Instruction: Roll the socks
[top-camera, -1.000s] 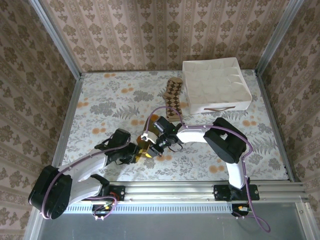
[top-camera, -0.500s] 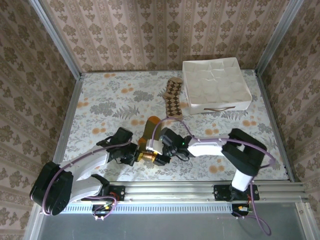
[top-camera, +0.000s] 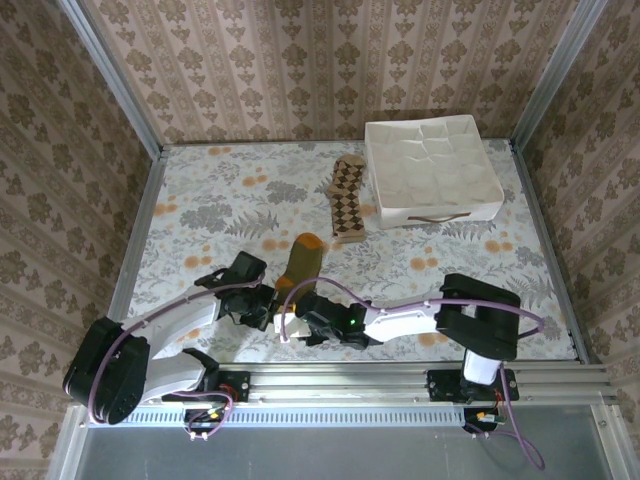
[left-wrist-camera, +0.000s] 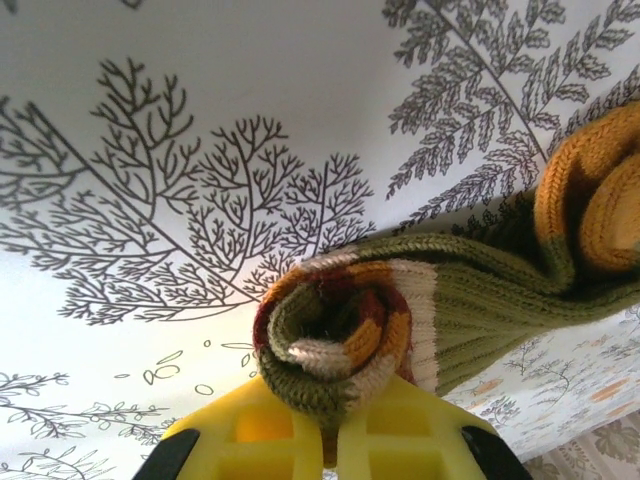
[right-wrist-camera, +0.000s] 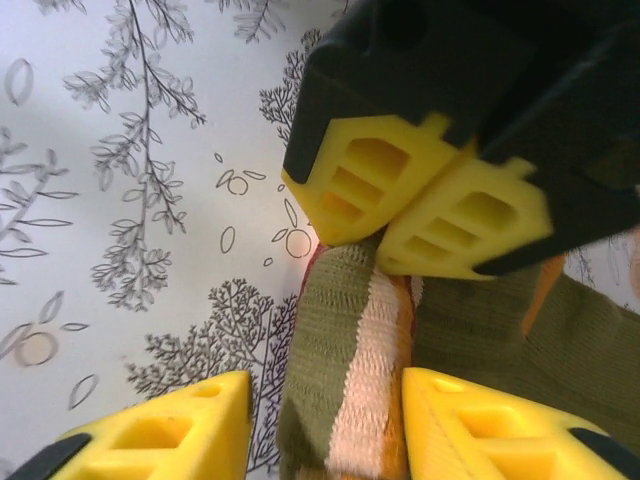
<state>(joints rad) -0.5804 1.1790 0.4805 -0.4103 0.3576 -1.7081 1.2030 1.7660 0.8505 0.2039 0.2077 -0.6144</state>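
Note:
The olive-green striped sock (top-camera: 299, 260) lies on the table, orange toe pointing away from the arms. Its near end is wound into a small roll (left-wrist-camera: 335, 335) of olive, cream, orange and red. My left gripper (left-wrist-camera: 335, 440) is shut on that roll, pinching it from above. From the right wrist view, the left gripper (right-wrist-camera: 400, 225) grips the far end of the roll (right-wrist-camera: 345, 370). My right gripper (right-wrist-camera: 325, 430) is open and straddles the roll, with a gap at its left finger. The argyle sock (top-camera: 346, 200) lies flat beside the box.
A white fabric box (top-camera: 431, 170) with square compartments stands at the back right, with the argyle sock along its left side. The floral tabletop (top-camera: 200, 215) is bare on the left. Metal rails (top-camera: 400, 380) run along the near edge, and patterned walls close in the sides.
My right arm has swung from over the sock down toward the near edge and opened its jaws around the roll. My left gripper has closed on the rolled end. The orange toe is uncovered.

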